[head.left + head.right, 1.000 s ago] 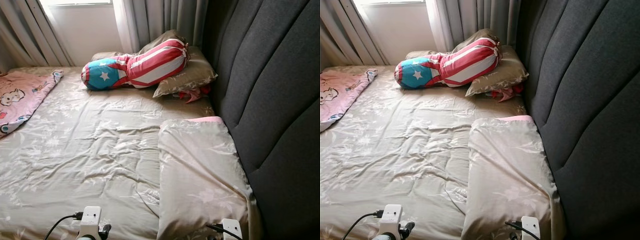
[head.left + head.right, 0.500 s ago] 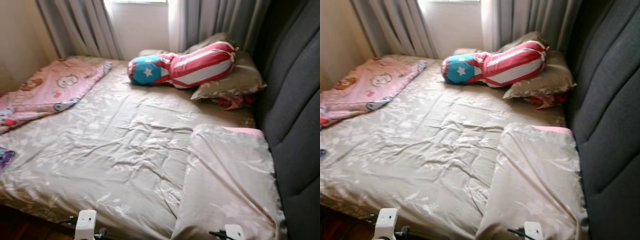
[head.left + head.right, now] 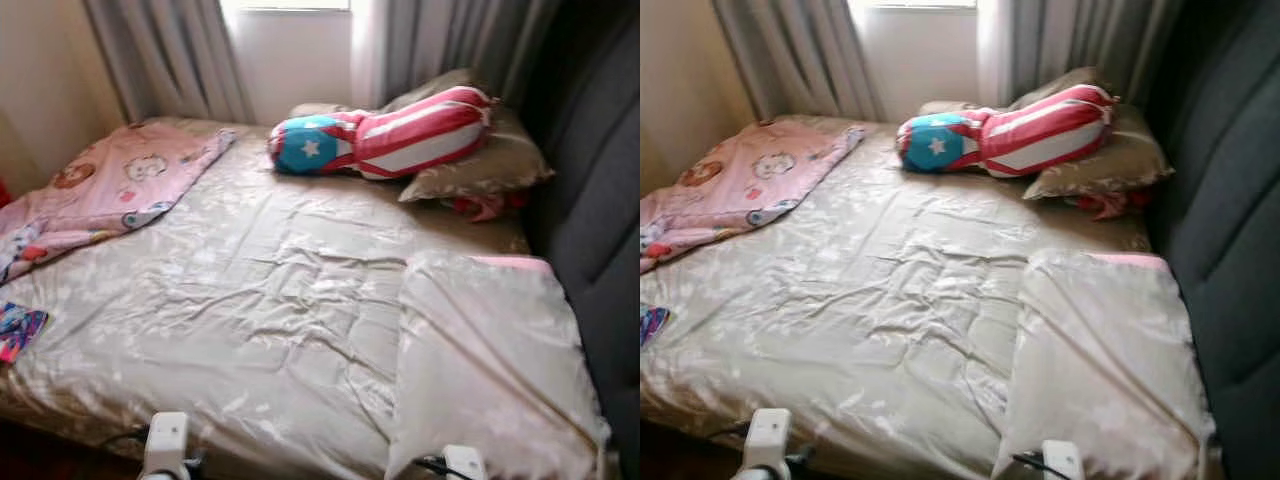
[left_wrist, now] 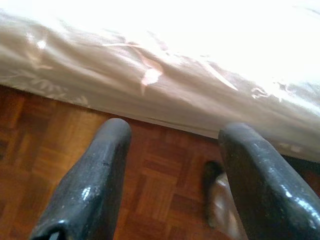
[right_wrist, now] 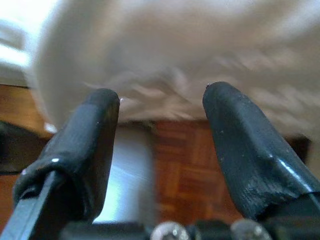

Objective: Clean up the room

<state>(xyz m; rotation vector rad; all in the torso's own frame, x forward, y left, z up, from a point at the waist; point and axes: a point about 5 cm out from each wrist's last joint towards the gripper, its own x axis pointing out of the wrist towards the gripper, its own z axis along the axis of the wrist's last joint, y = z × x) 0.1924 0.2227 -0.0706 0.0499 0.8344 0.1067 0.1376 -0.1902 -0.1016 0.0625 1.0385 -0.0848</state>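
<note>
A bed (image 3: 250, 300) with a beige flowered sheet lies before me. A flag-patterned bolster (image 3: 385, 140) in red, white and blue rests near the window on a beige pillow (image 3: 490, 165). A second beige pillow (image 3: 490, 370) lies at the near right by the headboard. A pink cartoon blanket (image 3: 110, 190) is bunched on the left side. A small colourful item (image 3: 15, 332) sits at the bed's near left edge. My left gripper (image 4: 172, 150) hangs open over the wooden floor beside the bed edge. My right gripper (image 5: 160, 130) is open too, below the bedding.
A dark padded headboard (image 3: 600, 190) runs along the right. Grey curtains (image 3: 170, 60) and a window stand behind the bed. A wall (image 3: 40, 90) is on the left. Parquet floor (image 4: 55, 145) lies under the bed's near edge. Something red (image 3: 480, 207) pokes out beneath the far pillow.
The camera has swung left and drawn back, so more of the bed's left side, the pink blanket and the colourful item have come into view. Nothing on the bed has moved.
</note>
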